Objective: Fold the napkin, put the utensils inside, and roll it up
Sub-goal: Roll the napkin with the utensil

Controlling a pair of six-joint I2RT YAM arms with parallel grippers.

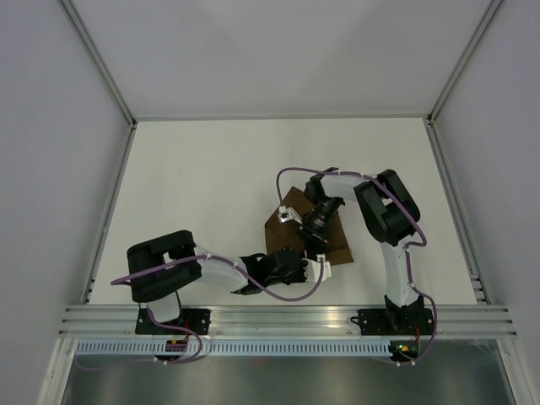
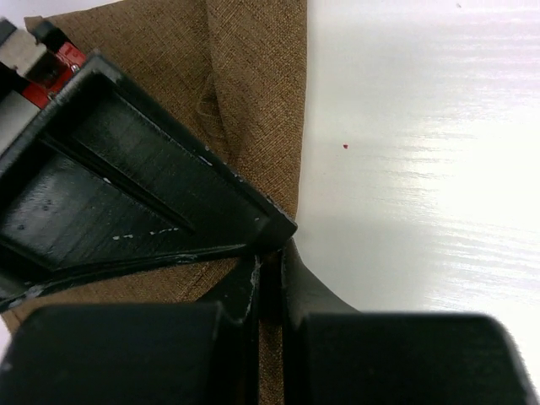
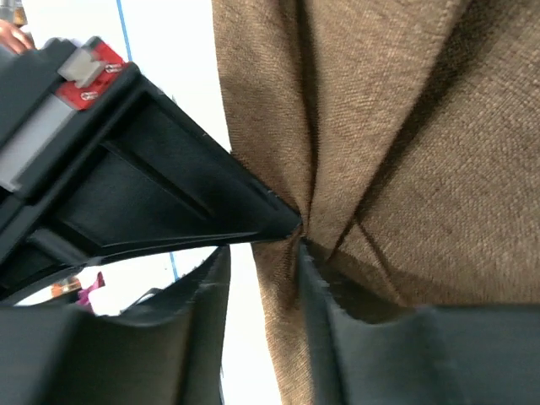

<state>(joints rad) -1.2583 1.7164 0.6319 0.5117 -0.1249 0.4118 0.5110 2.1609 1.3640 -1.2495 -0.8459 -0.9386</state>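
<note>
You have the napkin [image 1: 337, 246] lying folded in the middle of the surface [image 1: 202, 177], its long side running away from the arm bases. The left end effector [image 2: 274, 245] is pinched tight on its near edge. The right end effector [image 3: 302, 239] is opening around a gathered fold farther up. The cloth spans between them, so I judge any pull acts along that line. No knife shows.

L end effector [image 2: 274, 249] clamped tight; R end effector [image 3: 301, 236] partly open, still opening.
</note>
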